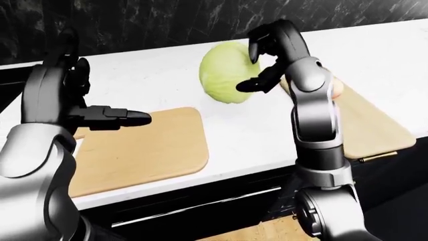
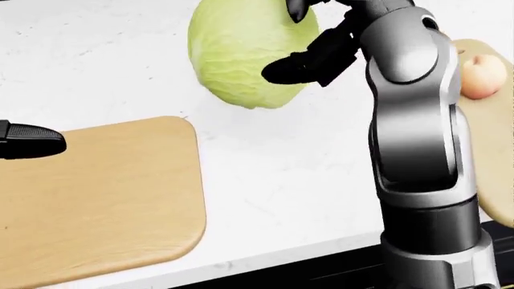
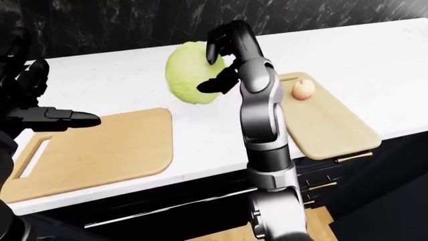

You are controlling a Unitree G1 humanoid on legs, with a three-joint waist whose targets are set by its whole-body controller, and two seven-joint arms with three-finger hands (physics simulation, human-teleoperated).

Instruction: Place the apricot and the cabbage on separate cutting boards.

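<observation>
The pale green cabbage is tilted over the white counter, between two wooden cutting boards. My right hand is shut on it, fingers curled over its top right and the thumb pressed on its side. I cannot tell if it touches the counter. The apricot lies on the right cutting board, behind my right forearm in the left-eye view. My left hand is open and empty, one finger pointing right above the left cutting board.
A dark marbled wall runs along the counter's top edge. Dark cabinet fronts with handles lie below the counter's near edge. The left board's handle slot is at its left end.
</observation>
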